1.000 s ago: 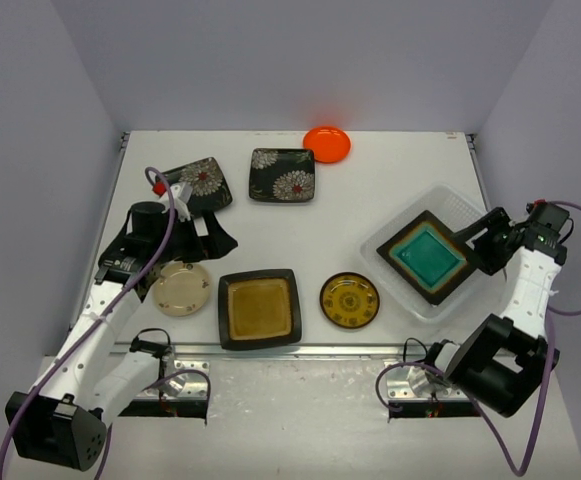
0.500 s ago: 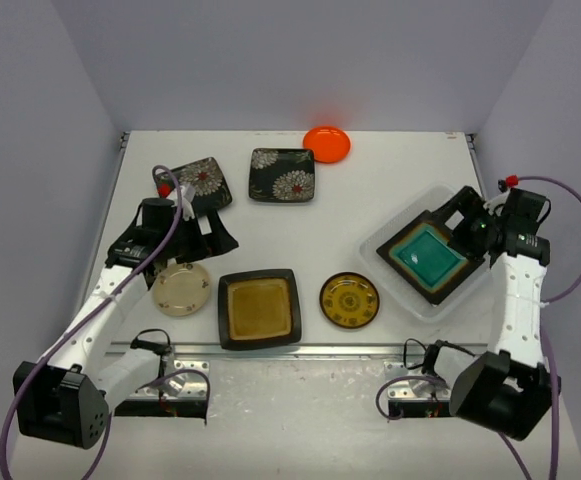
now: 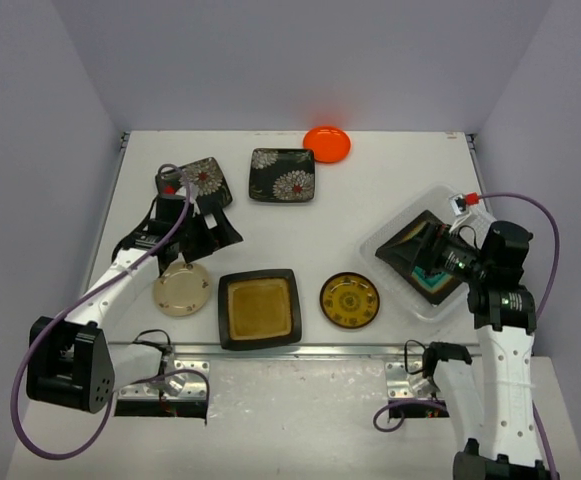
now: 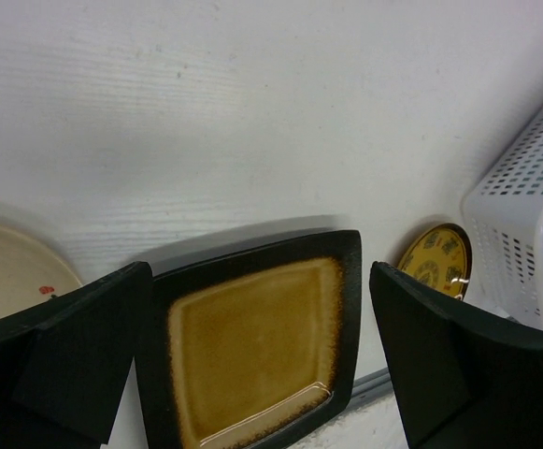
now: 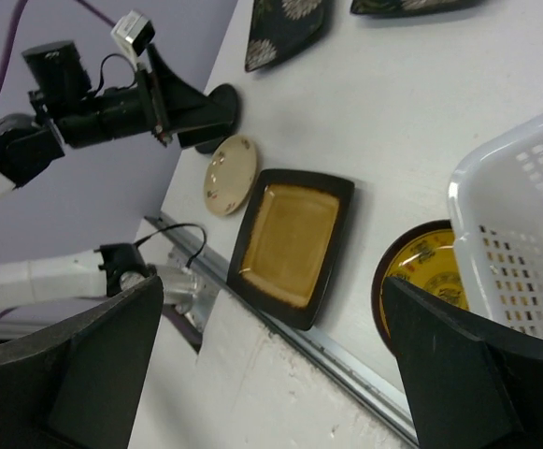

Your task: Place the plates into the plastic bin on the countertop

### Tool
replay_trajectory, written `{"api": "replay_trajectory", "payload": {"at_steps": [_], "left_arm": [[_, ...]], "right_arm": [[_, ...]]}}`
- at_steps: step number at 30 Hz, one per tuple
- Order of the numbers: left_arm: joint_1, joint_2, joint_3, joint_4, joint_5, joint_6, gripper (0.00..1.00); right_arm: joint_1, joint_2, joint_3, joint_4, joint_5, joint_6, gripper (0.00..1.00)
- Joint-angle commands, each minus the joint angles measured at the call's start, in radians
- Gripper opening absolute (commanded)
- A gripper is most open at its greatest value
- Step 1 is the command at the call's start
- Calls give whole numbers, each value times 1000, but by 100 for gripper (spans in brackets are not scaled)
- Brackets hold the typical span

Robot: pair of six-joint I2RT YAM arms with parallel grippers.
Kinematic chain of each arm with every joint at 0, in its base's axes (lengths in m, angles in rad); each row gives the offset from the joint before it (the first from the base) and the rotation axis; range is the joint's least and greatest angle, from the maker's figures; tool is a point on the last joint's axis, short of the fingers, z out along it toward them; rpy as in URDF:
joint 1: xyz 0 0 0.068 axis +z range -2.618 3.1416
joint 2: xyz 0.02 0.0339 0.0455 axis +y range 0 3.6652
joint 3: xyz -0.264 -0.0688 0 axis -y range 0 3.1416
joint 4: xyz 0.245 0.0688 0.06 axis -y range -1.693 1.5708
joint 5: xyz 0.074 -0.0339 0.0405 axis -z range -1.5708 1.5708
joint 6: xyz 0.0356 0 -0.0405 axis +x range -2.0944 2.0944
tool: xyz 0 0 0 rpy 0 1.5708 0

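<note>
Plates tally from the top view: one in, six to go. The teal-centred square dark-rimmed plate [image 3: 410,243] now sits inside the clear whitish plastic bin [image 3: 390,277] on the right of the white countertop [image 3: 370,200]. The right gripper [image 3: 428,252] was pinching it a second ago; it has let go and hangs over it, spread wide. It hides part of the plate, so whether it lies flat is hard to say. The left gripper [image 3: 210,237], also wide and empty, has swung in near the small round cream plate [image 3: 181,289] and the amber-centred square plate [image 3: 260,308]. Also out on the counter are the dark round yellow-patterned plate [image 3: 349,300], a black square plate with white flowers [image 3: 282,174], its twin [image 3: 208,175] further left, and the orange round plate [image 3: 327,143] at the far edge.

Left wrist view: the fingers [image 4: 75,365] stand well apart, nothing held, with the amber plate lying between them.

Right wrist view: the fingers [image 5: 477,374] are wide and empty, with the teal plate out of shot.

So the first drop looks done, and the amber plate is probably the right arm's pick.
</note>
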Motion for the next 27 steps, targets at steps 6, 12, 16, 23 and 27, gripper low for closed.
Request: {"api": "replay_trajectory", "payload": {"at_steps": [6, 12, 16, 23, 27], "left_arm": [[-18, -221, -6, -86, -141, 57, 100], [-18, -257, 104, -147, -181, 168, 100], [-18, -271, 58, -154, -313, 189, 100], [-18, -266, 47, -133, -294, 183, 100], [-18, -291, 41, -127, -290, 184, 100]], "right_arm": [[417, 78, -113, 145, 222, 46, 99], [857, 449, -19, 247, 673, 29, 99], [887, 687, -1, 365, 725, 35, 95], [906, 957, 125, 449, 678, 65, 78], [912, 1077, 171, 499, 629, 95, 61]]}}
